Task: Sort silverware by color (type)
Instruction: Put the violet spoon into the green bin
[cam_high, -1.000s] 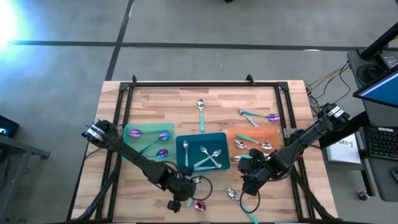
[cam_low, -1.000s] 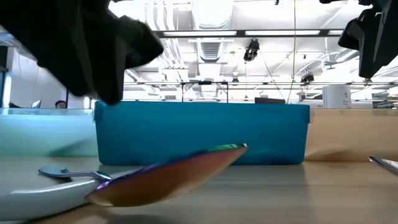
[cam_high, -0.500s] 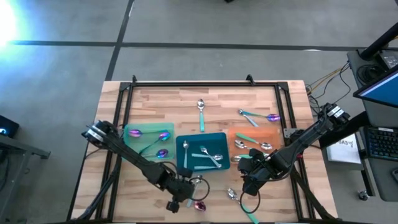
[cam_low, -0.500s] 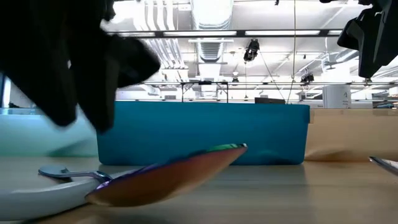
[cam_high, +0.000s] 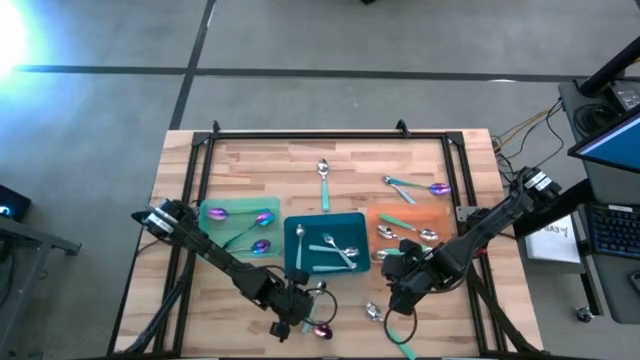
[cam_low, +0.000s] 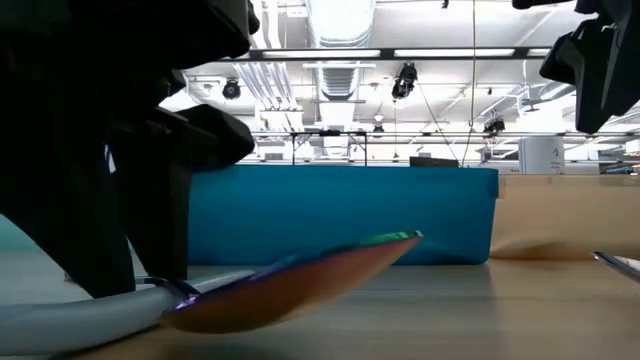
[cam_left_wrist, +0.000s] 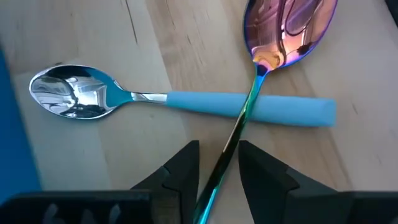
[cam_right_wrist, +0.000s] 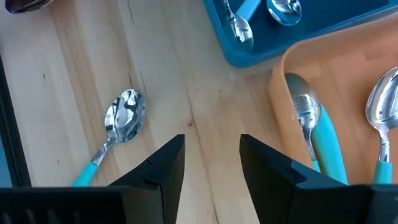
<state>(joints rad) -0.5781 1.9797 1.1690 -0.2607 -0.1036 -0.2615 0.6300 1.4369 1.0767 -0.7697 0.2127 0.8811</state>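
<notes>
An iridescent purple-pink spoon (cam_left_wrist: 289, 22) lies near the table's near edge (cam_high: 321, 330). Its handle crosses over the handle of a teal-handled spoon (cam_left_wrist: 249, 107). My left gripper (cam_left_wrist: 219, 163) is open and low over it, one finger on each side of its thin handle; the gap is wider than the handle. In the low view the spoon (cam_low: 290, 285) slants up to the right beside the dark fingers (cam_low: 130, 250). My right gripper (cam_right_wrist: 211, 165) is open and hovers (cam_high: 400, 297) between another teal-handled spoon (cam_right_wrist: 121, 121) and the orange tray (cam_right_wrist: 280, 68). My left gripper's fingers (cam_left_wrist: 183, 168) stand on either side of the purple-pink spoon's handle (cam_left_wrist: 239, 127), coming from above and lying across it. I cannot tell whether they touch it. The spoon rests on the table and on the teal handle beneath it.
Three trays stand in a row: green (cam_high: 215, 212) with purple spoons, teal (cam_high: 292, 232) with teal-handled spoons, orange (cam_high: 440, 215) with silver spoons and a teal-handled one. Loose spoons lie toward the far side (cam_high: 323, 180), (cam_high: 400, 185), (cam_high: 438, 188) and near the right gripper (cam_high: 372, 312).
My left gripper has come down toward the near edge until its fingers straddle the purple-pink spoon's handle. In the low view the spoon's raised end has shifted a little to the right. The teal-handled spoons in the teal tray lie differently than a second ago.
</notes>
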